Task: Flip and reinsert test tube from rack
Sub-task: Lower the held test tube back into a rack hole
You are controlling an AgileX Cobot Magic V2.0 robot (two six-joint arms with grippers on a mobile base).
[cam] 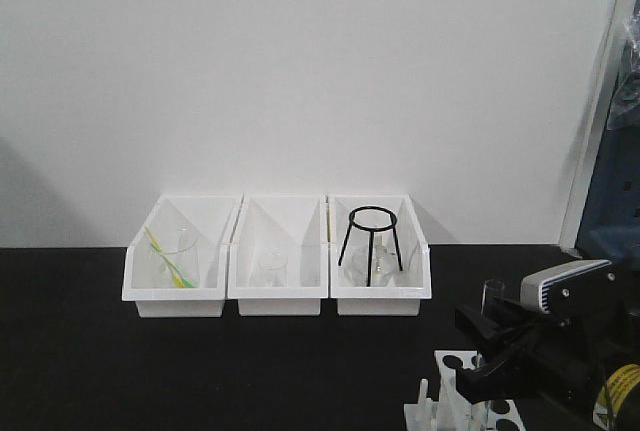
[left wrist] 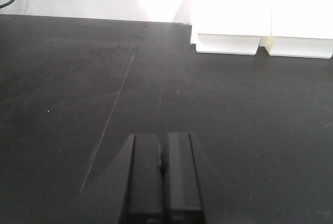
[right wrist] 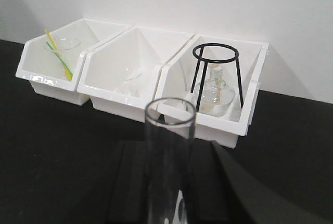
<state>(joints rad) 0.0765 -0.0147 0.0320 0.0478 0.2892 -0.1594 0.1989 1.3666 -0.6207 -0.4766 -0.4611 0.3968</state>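
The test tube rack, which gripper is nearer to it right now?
Right. The right gripper holds the test tube just above the rack. The left gripper is shut over the black table, with no rack in its view.

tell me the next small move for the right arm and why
Probably lower the right gripper to put the test tube back in the rack. The right jaws grip it upright, open mouth up, above the rack, so it looks already flipped and ready to go back in; whether its base clears the holes isn't visible.
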